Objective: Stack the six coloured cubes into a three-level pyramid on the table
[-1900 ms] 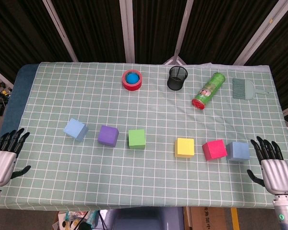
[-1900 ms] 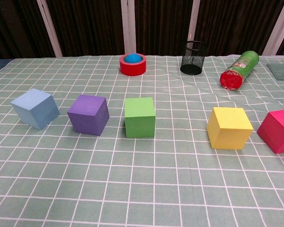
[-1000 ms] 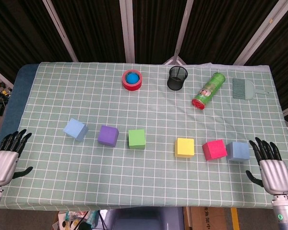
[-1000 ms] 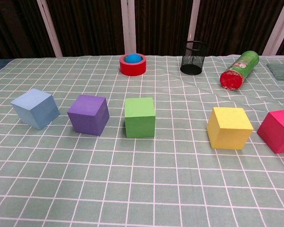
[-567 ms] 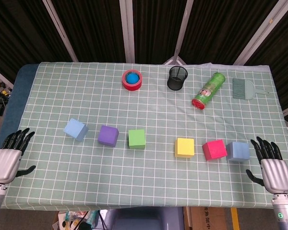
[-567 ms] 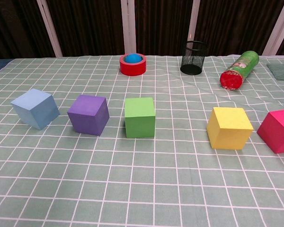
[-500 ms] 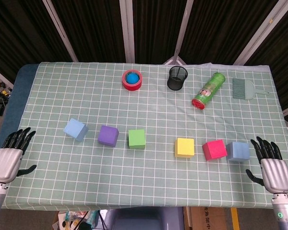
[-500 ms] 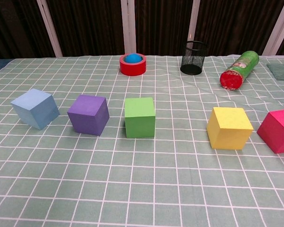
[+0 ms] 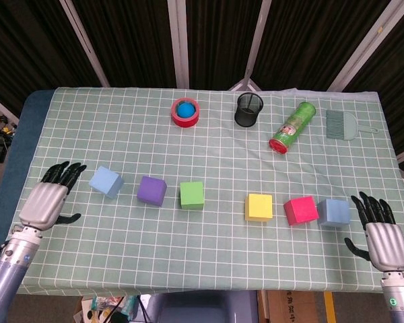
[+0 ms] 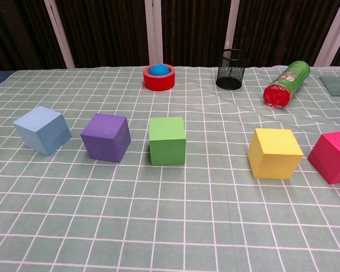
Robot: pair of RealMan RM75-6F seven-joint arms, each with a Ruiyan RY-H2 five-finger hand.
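Six cubes lie in a loose row on the checked cloth: light blue cube (image 9: 106, 182) (image 10: 42, 130), purple cube (image 9: 151, 190) (image 10: 105, 137), green cube (image 9: 192, 195) (image 10: 167, 140), yellow cube (image 9: 258, 207) (image 10: 274, 152), red cube (image 9: 300, 210) (image 10: 334, 156), and grey-blue cube (image 9: 333, 212). My left hand (image 9: 48, 197) hovers open just left of the light blue cube, fingers spread. Just right of the grey-blue cube, my right hand (image 9: 378, 232) is open near the table's front right corner. The chest view shows neither hand.
At the back stand a red tape roll with a blue centre (image 9: 185, 112) (image 10: 159, 76), a black mesh cup (image 9: 248, 110) (image 10: 233, 69), a lying green can (image 9: 292, 126) (image 10: 287, 83) and a small brush (image 9: 341, 124). The table's front edge (image 9: 188, 288) runs below the cubes.
My left hand has moved up and to the right, from the front left corner to beside the light blue cube. The right hand and the cubes have stayed put.
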